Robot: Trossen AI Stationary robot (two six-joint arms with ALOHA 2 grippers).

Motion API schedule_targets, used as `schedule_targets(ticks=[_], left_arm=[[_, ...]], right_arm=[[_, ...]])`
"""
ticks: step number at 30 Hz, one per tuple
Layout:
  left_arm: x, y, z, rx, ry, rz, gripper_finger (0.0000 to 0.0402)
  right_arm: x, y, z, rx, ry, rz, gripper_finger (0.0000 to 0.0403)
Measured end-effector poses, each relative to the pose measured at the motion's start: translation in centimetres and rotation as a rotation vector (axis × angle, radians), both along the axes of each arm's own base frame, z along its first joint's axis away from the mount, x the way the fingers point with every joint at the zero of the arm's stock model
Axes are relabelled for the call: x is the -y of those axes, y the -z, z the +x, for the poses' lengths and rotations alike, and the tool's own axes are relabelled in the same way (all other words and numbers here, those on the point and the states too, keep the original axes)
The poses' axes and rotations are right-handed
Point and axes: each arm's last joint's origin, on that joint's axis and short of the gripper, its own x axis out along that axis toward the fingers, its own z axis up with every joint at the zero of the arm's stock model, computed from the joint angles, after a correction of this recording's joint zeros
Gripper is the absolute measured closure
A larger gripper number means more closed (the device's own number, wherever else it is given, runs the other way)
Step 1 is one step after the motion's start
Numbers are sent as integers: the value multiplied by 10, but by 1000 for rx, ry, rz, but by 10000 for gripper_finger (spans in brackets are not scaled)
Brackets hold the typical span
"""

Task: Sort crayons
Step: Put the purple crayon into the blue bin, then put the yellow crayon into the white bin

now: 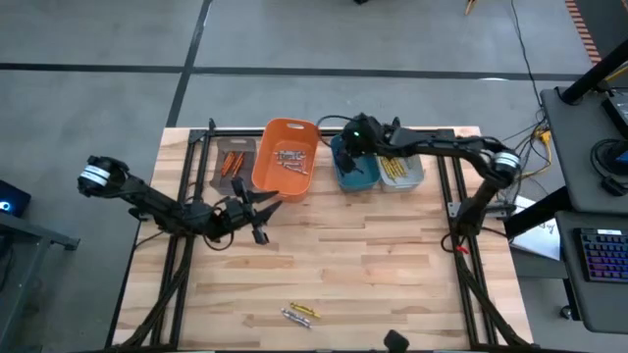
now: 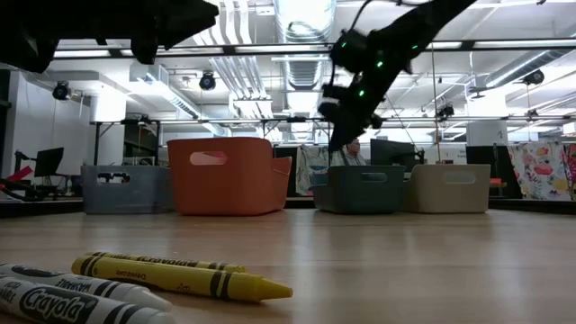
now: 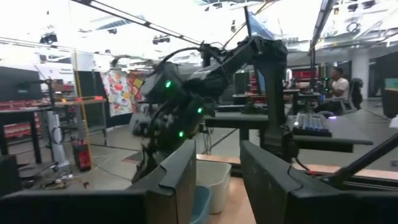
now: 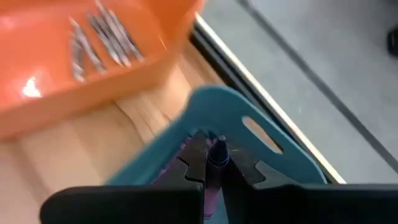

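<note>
My right gripper [image 1: 345, 149] hangs over the teal bin [image 1: 355, 173] at the table's far side, shut on a purple crayon [image 4: 218, 151]. My left gripper [image 1: 257, 210] stands open left of the table's middle, above the wood, with nothing between its fingers [image 3: 186, 180]. Two yellow crayons [image 2: 180, 274] and two white-wrapped crayons [image 2: 63, 301] lie flat on the table near the front edge. Greyish crayons [image 1: 291, 159] lie in the orange bin [image 1: 270, 167], orange ones [image 1: 232, 162] in the grey bin, and yellow ones [image 1: 395, 169] in the pale bin. My right gripper pinches the purple crayon between its two fingers, with the crayon's pointed end [image 4: 219, 144] showing at the fingertips. The crayon lies along the fingers, which slant down from above. It is lifted clear, over the teal bin's rim [image 4: 249, 106].
The four bins stand in a row along the far edge, the grey bin [image 1: 226, 175] leftmost and the pale bin [image 1: 412, 175] rightmost. Bare wood lies between the bins and the loose crayons [image 1: 302, 312]. Desks and a seated person [image 3: 339, 84] show beyond the table.
</note>
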Motion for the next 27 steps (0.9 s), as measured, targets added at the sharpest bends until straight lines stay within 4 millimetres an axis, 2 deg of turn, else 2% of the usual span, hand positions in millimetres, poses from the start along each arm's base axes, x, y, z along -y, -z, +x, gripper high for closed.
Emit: schedule_targets(ticks=[5,10,14,22,27], left_arm=[[-7,2,-3,-65,-27,15,295],[-11,2,-5,-104,-35,4,295],[-11,1,-6,-102,-32,-2,295],[-11,3,-5,-110,-32,0,295],[-10,4,-5,-106,-25,-28,295]], right_arm=[[17,21,13,-144,2,61,390],[23,39,21,-204,2,93,390],[24,41,23,-208,-4,90,372],[24,40,22,-206,8,90,287],[23,37,23,-213,6,94,277]])
